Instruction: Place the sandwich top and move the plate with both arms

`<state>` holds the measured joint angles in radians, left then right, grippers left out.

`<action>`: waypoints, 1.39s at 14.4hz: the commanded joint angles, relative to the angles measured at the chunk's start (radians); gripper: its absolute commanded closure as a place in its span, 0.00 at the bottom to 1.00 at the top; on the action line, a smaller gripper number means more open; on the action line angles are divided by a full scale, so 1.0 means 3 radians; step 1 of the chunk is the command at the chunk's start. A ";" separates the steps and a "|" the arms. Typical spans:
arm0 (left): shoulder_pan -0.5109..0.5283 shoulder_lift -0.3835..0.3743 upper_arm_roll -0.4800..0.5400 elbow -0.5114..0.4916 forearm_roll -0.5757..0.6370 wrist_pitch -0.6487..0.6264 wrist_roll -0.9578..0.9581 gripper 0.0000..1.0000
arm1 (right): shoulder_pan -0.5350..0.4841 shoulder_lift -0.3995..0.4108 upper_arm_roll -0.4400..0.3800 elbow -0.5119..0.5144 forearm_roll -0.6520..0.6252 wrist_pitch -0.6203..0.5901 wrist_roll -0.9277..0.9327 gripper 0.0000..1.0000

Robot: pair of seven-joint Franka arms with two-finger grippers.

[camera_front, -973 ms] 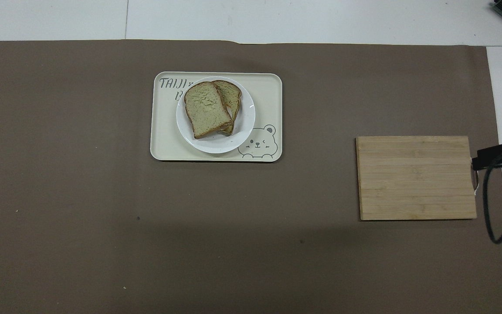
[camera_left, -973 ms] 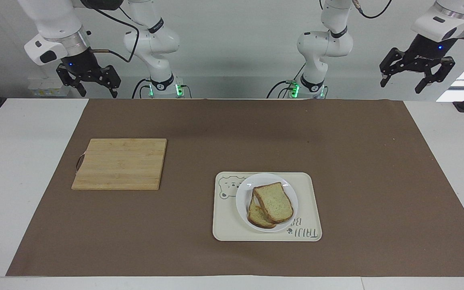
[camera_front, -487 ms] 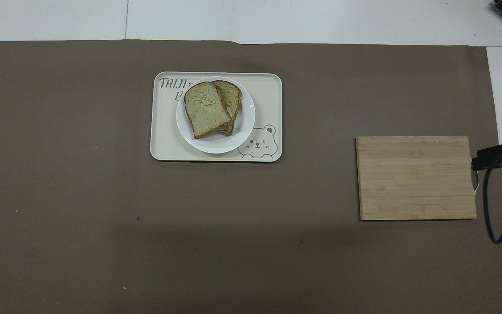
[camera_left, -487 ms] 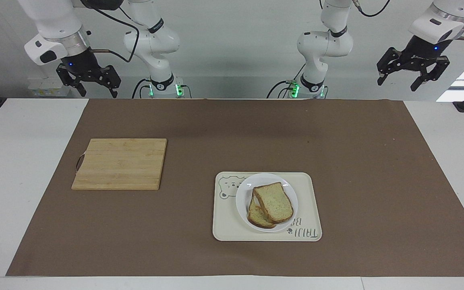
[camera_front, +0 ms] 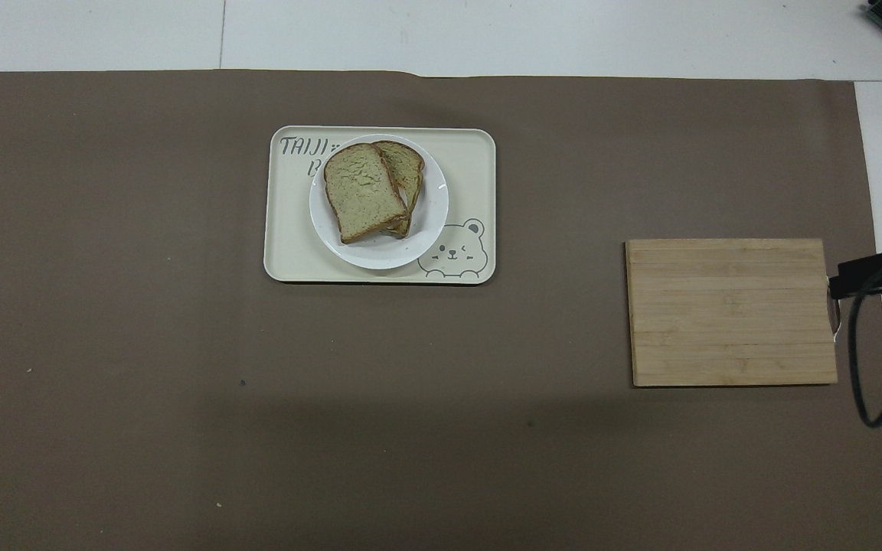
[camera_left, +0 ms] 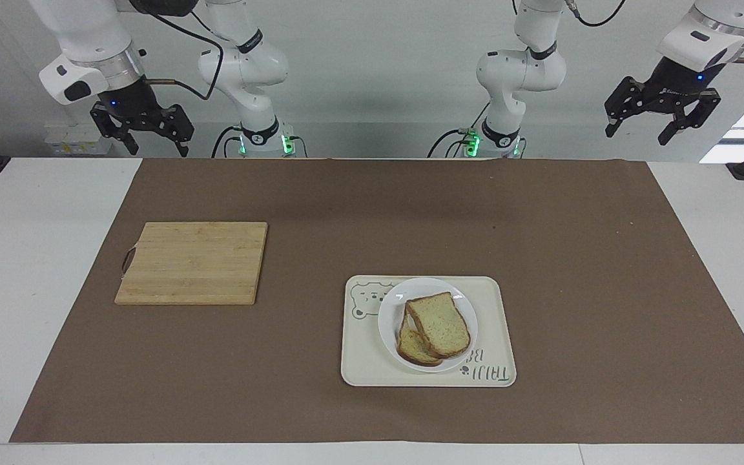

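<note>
- The top point(camera_left: 440, 323) lay on the plate point(camera_left: 390, 320), skewed over a lower slice point(camera_left: 413, 349) that stuck out from under it; the plate sat on the tray point(camera_left: 495, 323), which was farther from the robots than the board point(camera_left: 192, 261) and nearer the middle of the table.
- The left gripper point(camera_left: 661, 121) hung high over the left arm's end of the table, fingers spread and empty.
- The right gripper point(camera_left: 146, 131) hung high over the right arm's end, above the board's side, also spread and empty; both arms appeared to wait.
- Risk, as I judged it: the top sat off-square, so tilting or jerking the plate during a lift could have slid it off the lower slice.
- The plate's rim was shallow and smooth; an uneven two-sided pinch might have tipped it or dragged the tray along.
- If the arms closed at different heights, the plate could have twisted between them.
- Surface: a brown mat point(camera_left: 372, 213) covered most of the white table point(camera_left: 36, 213), flat, with a few small specks.
- Room: a pale wall stood at the robots' end, with black cables looping off the arms and green lights at both bases.
</note>
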<state>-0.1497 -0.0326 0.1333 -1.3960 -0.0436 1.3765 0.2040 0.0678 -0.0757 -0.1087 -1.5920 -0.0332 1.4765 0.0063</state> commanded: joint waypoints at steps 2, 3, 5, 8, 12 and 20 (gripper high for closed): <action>0.0008 -0.0014 0.0026 0.0025 0.0048 -0.0063 -0.0036 0.00 | -0.0057 0.0032 0.0040 0.0071 0.0039 -0.0069 0.0020 0.00; 0.0008 0.0087 0.0051 0.0132 0.0048 -0.0114 -0.0036 0.00 | -0.0057 0.0032 0.0040 0.0071 0.0039 -0.0069 0.0015 0.00; 0.0008 0.0129 0.0103 0.0241 0.0058 -0.0221 -0.0041 0.00 | -0.0057 0.0032 0.0040 0.0071 0.0039 -0.0069 0.0020 0.00; 0.0003 0.0078 0.0103 0.0215 0.0084 -0.0237 -0.0041 0.00 | -0.0057 0.0032 0.0040 0.0071 0.0039 -0.0069 0.0020 0.00; 0.0003 0.0057 0.0103 0.0174 0.0084 -0.0247 -0.0041 0.00 | -0.0057 0.0032 0.0040 0.0071 0.0039 -0.0069 0.0020 0.00; -0.0002 0.0007 0.0098 0.0103 0.0089 -0.0257 -0.0041 0.00 | -0.0057 0.0032 0.0040 0.0071 0.0039 -0.0069 0.0020 0.00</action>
<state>-0.1483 -0.0154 0.1633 -1.3570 -0.0392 1.3174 0.1993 0.0678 -0.0756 -0.1087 -1.5919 -0.0332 1.4765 0.0063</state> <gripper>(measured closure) 0.000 0.000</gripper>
